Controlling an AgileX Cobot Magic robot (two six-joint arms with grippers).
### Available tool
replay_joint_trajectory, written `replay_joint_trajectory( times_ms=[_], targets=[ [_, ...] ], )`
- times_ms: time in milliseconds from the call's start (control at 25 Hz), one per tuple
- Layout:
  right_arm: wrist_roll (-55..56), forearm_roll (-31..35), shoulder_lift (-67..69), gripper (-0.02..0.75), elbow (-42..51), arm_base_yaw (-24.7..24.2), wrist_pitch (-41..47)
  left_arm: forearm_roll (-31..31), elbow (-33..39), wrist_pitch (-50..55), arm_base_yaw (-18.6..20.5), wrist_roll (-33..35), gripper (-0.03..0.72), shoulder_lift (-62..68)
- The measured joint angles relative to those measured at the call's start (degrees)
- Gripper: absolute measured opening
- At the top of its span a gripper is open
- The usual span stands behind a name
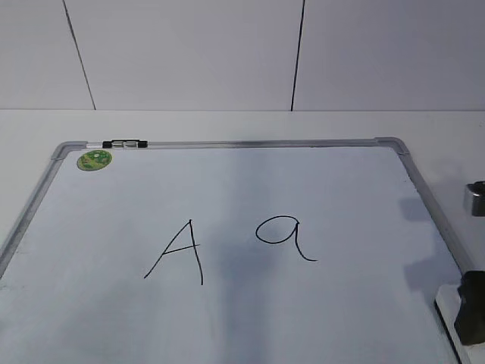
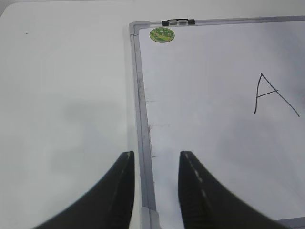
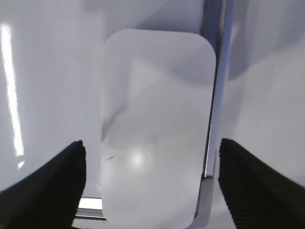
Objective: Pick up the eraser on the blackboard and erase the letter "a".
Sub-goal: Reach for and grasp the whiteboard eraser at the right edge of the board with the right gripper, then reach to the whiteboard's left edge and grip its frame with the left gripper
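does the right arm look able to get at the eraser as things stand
Probably yes. The right end effector is open with a finger on either side of the eraser, which lies flat at the blackboard edge, beside the frame. Nothing shows between them.

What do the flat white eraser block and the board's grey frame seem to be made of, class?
The flat white oblong eraser block looks like smooth, glossy plastic: its top reflects a bright spot of light. The grey frame of the large white dry-erase board looks like brushed metal, probably aluminium, with a dull sheen and scuffs.
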Motion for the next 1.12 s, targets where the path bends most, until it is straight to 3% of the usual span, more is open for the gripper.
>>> replay_joint_trajectory(
  times_ms=[1120],
  targets=[
    [1.0,0.6,7.5,0.666,0.0,0.0,-2.8,0.0,0.0,0.0,0.0,0.0,0.24,0.0]
  ],
)
